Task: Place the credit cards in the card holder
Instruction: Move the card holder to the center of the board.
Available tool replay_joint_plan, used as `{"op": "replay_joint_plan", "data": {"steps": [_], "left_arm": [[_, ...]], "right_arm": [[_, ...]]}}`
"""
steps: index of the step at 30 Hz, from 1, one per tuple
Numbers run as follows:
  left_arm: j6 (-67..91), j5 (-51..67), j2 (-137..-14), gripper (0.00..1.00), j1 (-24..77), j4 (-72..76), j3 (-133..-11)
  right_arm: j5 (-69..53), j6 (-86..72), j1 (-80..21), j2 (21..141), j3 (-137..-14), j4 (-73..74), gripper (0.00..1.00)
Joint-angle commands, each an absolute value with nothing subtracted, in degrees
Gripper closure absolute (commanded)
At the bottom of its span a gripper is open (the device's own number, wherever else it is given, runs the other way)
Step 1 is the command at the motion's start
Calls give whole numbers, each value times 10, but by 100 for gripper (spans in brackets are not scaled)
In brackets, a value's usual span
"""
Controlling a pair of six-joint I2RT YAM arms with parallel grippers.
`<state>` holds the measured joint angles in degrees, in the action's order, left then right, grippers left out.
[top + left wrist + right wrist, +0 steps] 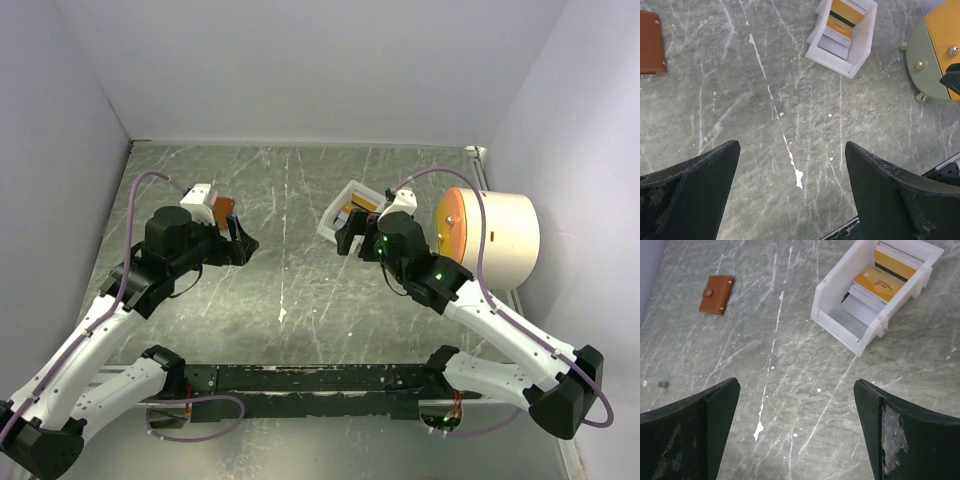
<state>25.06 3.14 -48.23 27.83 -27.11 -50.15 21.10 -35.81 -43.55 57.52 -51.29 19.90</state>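
Far left: the card holder point(224, 210) is lying flat and closed on the tabletop point(290, 190), brown, with its snap tab fastened across one edge. From above it is showing only partly, just behind the left arm's wrist housing. In the left wrist view it is sitting at the left border point(650, 42), and in the right wrist view it is lying well off toward the upper left point(716, 294). The left pincer point(243, 240) is hovering released just right of the holder, jaws spread wide over bare marbled surface point(791, 150), gripping nothing. Centre: grey-green stone with white veins is running between the two arms. Right of centre: a white tray point(335, 215) is resting at an angle, well apart from the holder. The credit cards point(358, 207) are lying inside it, orange-yellow faces showing on top of paler cards point(880, 282). The left wrist view is catching the tray point(860, 50) and cards point(845, 12) at its top edge. The right pincer point(352, 240) is hanging just beside the tray's near side, released, jaws wide apart point(796, 385), touching neither the tray wall point(830, 295) nor the cards. Far right: a cream drum point(500, 235) with an orange face is lying on its side by the wall.
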Motion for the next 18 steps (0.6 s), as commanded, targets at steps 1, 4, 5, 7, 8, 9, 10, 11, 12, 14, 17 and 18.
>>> {"op": "replay_joint_plan", "data": {"steps": [1,4,5,7,8,9,10,11,12,14,17,18], "left_arm": [[252,14,-481,2,272,-262,-506],[260,-27,-492,2,272,-260,-505],[262,-49,-501,2,272,-266,-509],[257,-83,-524,2,272,-276,-517],[248,-85,-544,2,272,-279,-523],[236,-82,-563,2,272,-281,-532],[232,-85,-586,2,272,-284,-544],[232,-95,-609,2,272,-288,-556],[232,-110,-635,2,272,-290,-567],[229,-138,-689,4,270,-295,-598],[217,-140,-781,22,248,-302,-653],[210,-133,-812,27,242,-302,-671]], "right_arm": [[210,-355,-433,564,-509,185,0],[215,-354,-432,568,-518,194,0],[216,-353,-433,568,-520,196,0],[215,-348,-433,567,-521,195,0],[213,-344,-433,566,-521,193,0],[212,-339,-432,564,-522,192,0],[212,-336,-433,562,-523,191,0],[211,-334,-433,562,-524,190,0],[208,-331,-433,561,-525,188,0],[203,-326,-433,562,-529,184,0],[197,-319,-432,560,-533,180,0],[194,-316,-432,560,-532,176,0]]}}
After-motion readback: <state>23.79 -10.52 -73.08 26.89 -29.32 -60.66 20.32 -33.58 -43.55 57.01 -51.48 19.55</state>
